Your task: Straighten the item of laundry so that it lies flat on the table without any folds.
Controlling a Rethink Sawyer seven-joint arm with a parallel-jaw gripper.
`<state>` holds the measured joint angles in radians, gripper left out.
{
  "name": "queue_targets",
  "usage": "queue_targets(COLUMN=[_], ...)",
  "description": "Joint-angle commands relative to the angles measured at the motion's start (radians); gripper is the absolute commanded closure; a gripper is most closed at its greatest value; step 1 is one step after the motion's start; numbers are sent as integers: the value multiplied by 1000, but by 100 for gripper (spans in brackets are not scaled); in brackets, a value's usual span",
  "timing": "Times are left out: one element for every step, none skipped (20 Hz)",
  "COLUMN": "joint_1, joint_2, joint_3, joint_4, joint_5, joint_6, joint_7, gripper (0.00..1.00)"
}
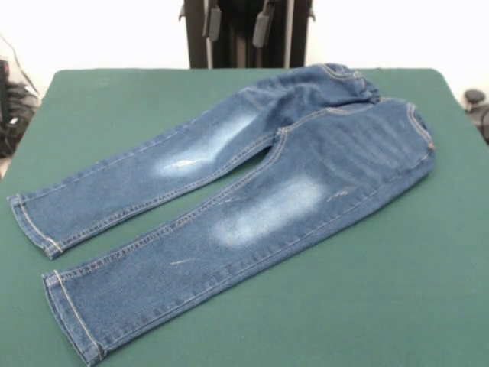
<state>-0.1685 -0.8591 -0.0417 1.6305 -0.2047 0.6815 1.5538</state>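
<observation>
Table [428,306] fills the front view, green felt top, bare around the cloth. Jeans [252,202] lie spread diagonally across it, waistband toward far right, both legs running out to near left, side by side and slightly apart. Legs look flat, hems square; waistband area bunched a little, so probably nearly done. Gripper [238,23] parked high at top edge, well clear of the denim, likely drawn back to leave the cloth alone. Holds nothing; how far open, cannot tell.
</observation>
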Motion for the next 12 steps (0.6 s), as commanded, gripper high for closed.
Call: queue_targets(joint_1=[5,2,-1,-4,-4,-3,-1,-4,-7,-8,-10,-14], joint_2=[65,61,55,48,46,43,43,39,35,32,29,25], joint_3=[143,145,150,156,156,158,157,162,163,163,164,167], joint_4=[-96,-94,-90,-85,-84,-84,-88,-86,-81,-79,-75,-71], joint_5=[-49,-48,-45,-41,-40,-38,-37,-35,-34,-37,-36,-36], joint_6=[94,97,105,110,115,122,129,129,129,131,130,130], joint_7=[-101,-98,-100,-103,-100,-99,-96,-102,-103,-105,-103,-108], gripper=[0,0,0,0,0,0,0,0,0,0,0,0])
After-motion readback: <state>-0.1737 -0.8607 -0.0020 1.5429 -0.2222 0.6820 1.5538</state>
